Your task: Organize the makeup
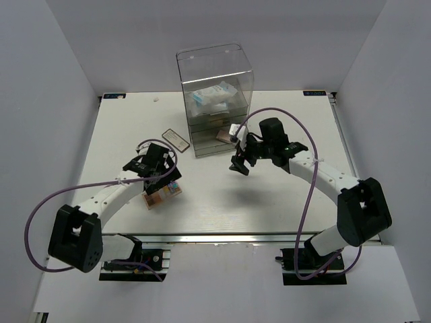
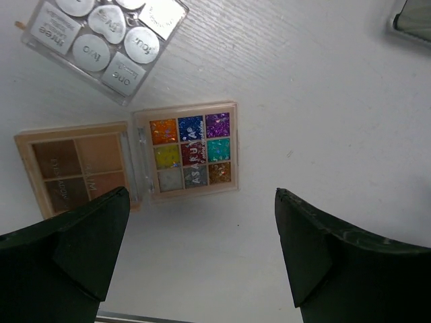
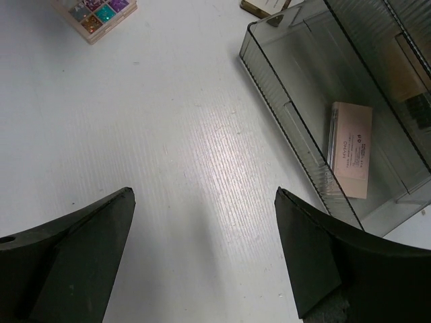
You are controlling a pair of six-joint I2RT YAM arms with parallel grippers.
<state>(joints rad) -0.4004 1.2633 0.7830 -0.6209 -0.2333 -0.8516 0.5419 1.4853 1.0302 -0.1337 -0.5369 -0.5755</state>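
My left gripper [image 1: 161, 178] [image 2: 202, 202] is open and empty, hovering just above the multicoloured palette [image 2: 192, 149]. A peach and brown palette [image 2: 77, 171] lies touching its left side, and a white-grid palette [image 2: 108, 40] lies beyond them. These palettes [image 1: 161, 195] show partly under the left gripper in the top view. A dark-framed flat case [image 1: 176, 139] [image 2: 414, 20] lies near the box. My right gripper [image 1: 240, 165] [image 3: 204, 195] is open and empty over bare table, beside the pulled-out bottom drawer [image 3: 296, 101]. A pink palette [image 3: 353, 148] lies in that drawer. A white-and-blue packet [image 1: 212, 97] sits higher in the box.
The tall clear acrylic drawer box [image 1: 215, 74] stands at the back centre, its bottom drawer pulled out toward the right gripper. Grey walls close the table [image 1: 269, 202] on the left, right and back. Purple cables loop from both arms.
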